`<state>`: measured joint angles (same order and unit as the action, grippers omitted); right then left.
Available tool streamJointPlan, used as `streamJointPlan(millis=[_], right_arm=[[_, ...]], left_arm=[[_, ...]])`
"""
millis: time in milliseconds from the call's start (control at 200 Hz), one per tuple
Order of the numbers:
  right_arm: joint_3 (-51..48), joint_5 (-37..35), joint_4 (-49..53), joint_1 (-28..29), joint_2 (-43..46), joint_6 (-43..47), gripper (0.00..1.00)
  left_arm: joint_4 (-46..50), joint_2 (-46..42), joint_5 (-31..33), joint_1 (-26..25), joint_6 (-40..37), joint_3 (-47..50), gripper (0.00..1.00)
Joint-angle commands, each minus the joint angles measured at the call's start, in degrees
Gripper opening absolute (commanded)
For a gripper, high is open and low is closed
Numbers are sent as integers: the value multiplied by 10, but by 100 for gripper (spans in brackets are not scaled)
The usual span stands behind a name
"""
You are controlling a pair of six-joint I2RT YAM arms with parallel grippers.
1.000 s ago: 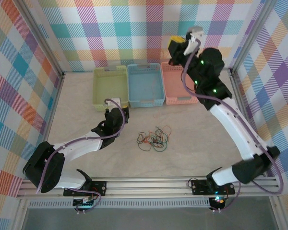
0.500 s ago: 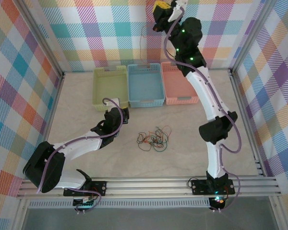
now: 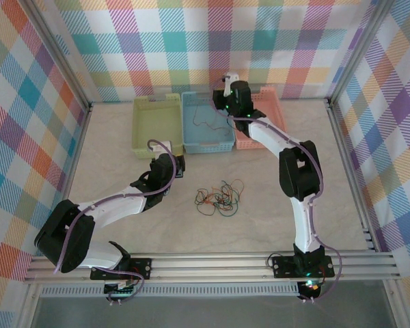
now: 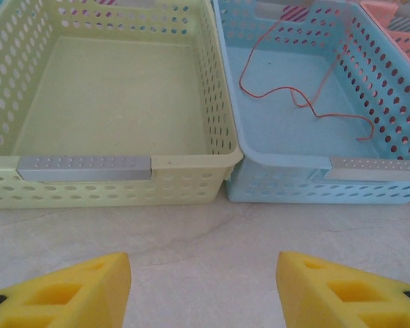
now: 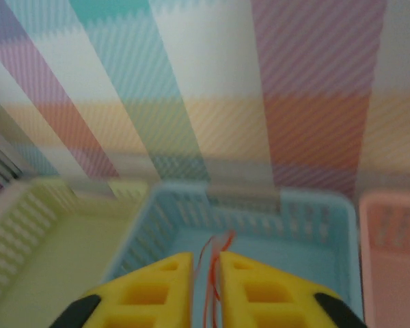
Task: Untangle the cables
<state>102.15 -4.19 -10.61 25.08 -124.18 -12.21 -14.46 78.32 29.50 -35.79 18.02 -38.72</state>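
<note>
The cables [image 3: 219, 198] lie as a small tangle of red-orange, green and black wires on the table's middle. One red-orange cable [image 3: 205, 120] hangs from my right gripper [image 3: 223, 101] into the blue basket [image 3: 191, 140]. In the right wrist view the yellow fingers [image 5: 157, 287] of the right gripper [image 5: 206, 266] are opening around that red-orange cable [image 5: 222, 242]. The left wrist view shows the same cable [image 4: 294, 96] curling across the blue basket's floor. My left gripper [image 4: 203, 287] is open over bare table, just short of the baskets; from above the left gripper [image 3: 180, 162] sits left of the tangle.
Three baskets stand in a row at the back: a green basket [image 3: 142, 130] with nothing in it, the blue one, and a pink basket [image 3: 260, 142]. A metal frame and checked walls surround the table. The green basket's rim [image 4: 89, 167] is close ahead of my left fingers.
My right arm has swung down from high against the back wall to the blue basket, bringing the red-orange cable, whose free end now rests inside. The left arm and the tangle stayed put.
</note>
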Motion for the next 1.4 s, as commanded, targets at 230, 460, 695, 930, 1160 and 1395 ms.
streamJointPlan(millis=[230,460,695,930,1160,1395], right_arm=[[-55,68,60,-4,155,27,52],[-343,132,-40,-4,342,51,50],[-544,242,-77,-2,437,90,46],[-590,327,-82,22,384,98,44],[-507,292,80,82,290,116,43],[-483,298,115,106,251,123,46]], left_arm=[[7,6,-40,5,-11,-15,59],[-19,8,-167,6,-51,-12,59],[10,-8,-268,5,-59,-38,59],[73,-37,-263,6,-2,-50,60],[107,-63,-239,6,17,-41,60],[76,-93,-224,6,14,-8,60]])
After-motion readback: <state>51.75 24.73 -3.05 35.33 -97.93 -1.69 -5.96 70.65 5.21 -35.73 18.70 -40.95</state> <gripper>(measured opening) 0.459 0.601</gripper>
